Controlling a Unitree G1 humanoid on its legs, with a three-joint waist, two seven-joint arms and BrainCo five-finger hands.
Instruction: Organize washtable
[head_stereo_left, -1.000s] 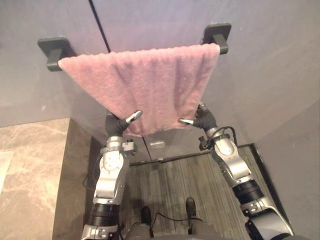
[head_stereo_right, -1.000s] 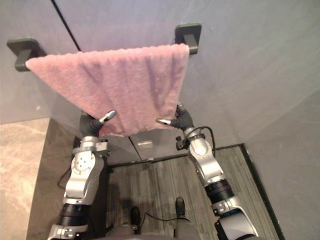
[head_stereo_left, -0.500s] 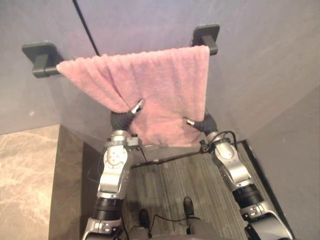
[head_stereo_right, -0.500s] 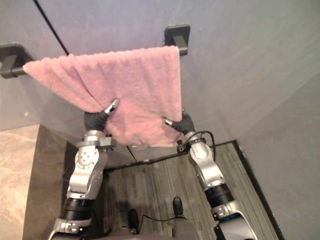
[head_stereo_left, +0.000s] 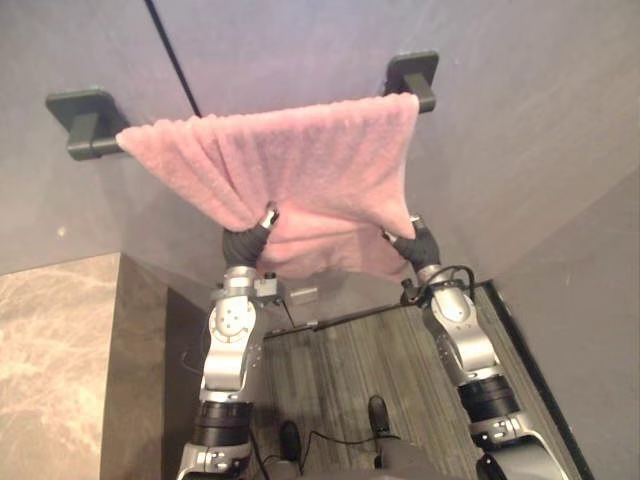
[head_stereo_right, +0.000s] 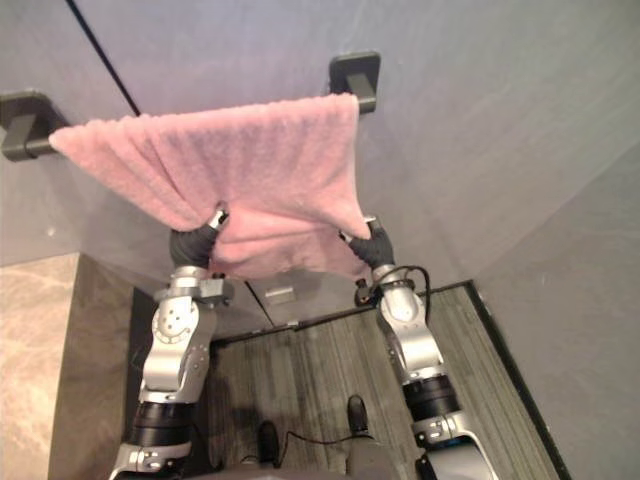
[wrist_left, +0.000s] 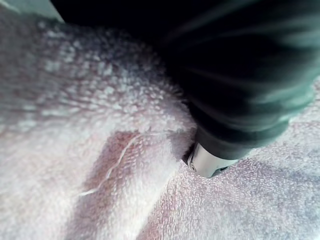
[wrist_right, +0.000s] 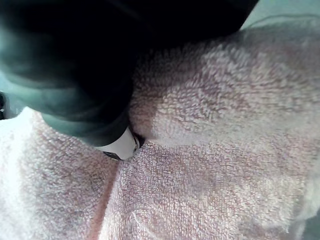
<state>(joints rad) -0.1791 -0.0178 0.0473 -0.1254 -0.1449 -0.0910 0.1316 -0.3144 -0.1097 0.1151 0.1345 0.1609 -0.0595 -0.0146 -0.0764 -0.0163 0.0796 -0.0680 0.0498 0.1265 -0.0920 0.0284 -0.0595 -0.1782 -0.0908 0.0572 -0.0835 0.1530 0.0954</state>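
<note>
A pink towel (head_stereo_left: 300, 170) hangs over a dark wall bar between two brackets (head_stereo_left: 85, 118) (head_stereo_left: 413, 72). Its lower edge is bunched and drawn up at both bottom corners. My left hand (head_stereo_left: 245, 243) is under the lower left part, its fingers curled into a fold of the cloth. My right hand (head_stereo_left: 415, 245) pinches the lower right corner, which is pulled to a point. Close up, the towel (wrist_left: 75, 150) wraps round the left hand (wrist_left: 240, 75), and the towel (wrist_right: 225, 125) folds against the right hand (wrist_right: 65, 75).
A marble countertop (head_stereo_left: 50, 370) lies at the lower left, with its dark side panel (head_stereo_left: 140, 380) beside my left arm. The grey wall (head_stereo_left: 520, 120) stands close behind the towel. A striped floor (head_stereo_left: 340, 370) lies below, with a small silver fitting (head_stereo_left: 303, 296) at the wall's foot.
Both hands have moved into the towel and their fingers have closed on its lower edge. The hanging edge is now gathered and lifted. The camera has shifted a little.
</note>
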